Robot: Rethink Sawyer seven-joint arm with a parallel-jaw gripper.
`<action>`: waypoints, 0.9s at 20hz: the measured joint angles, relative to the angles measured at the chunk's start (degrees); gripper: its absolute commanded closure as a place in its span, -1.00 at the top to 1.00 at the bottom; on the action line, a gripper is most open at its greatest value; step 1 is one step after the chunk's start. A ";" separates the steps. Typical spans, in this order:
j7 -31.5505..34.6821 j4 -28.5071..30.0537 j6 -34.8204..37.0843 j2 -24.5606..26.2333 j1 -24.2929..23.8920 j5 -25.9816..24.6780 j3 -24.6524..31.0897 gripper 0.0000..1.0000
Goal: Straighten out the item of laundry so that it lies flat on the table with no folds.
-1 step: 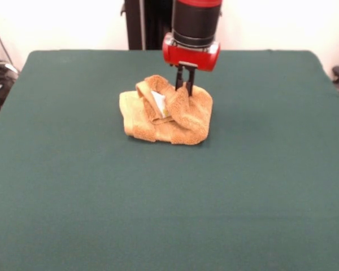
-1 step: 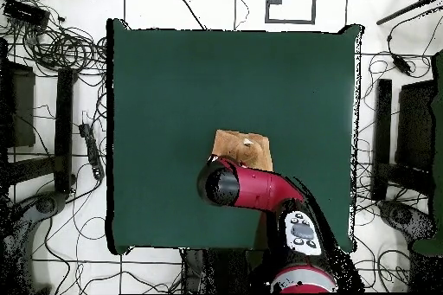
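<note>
So we've got the orange-tan towel (image 1: 166, 117) bunched in a lumpy heap on the green desk (image 1: 169, 203), a bit toward the far side of the middle; folds piled over each other, small white tag (image 1: 159, 101) poking out on top; the jaws (image 1: 185, 84) come straight down and look pinched on a raised fold near the heap's middle, toward its far side.

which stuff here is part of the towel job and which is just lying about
Job: towel, bunched in folds; green table; claw, down on the towel's top.

Lying about: cables on the floor, dark frames beside the table.
</note>
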 measured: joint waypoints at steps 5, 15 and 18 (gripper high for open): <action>0.00 -0.12 -0.01 0.34 0.40 0.68 -0.47 -1.00; -0.01 -0.93 0.00 1.42 2.30 2.66 -1.91 -1.00; -0.01 -0.98 0.00 1.58 3.29 4.21 -2.64 -1.00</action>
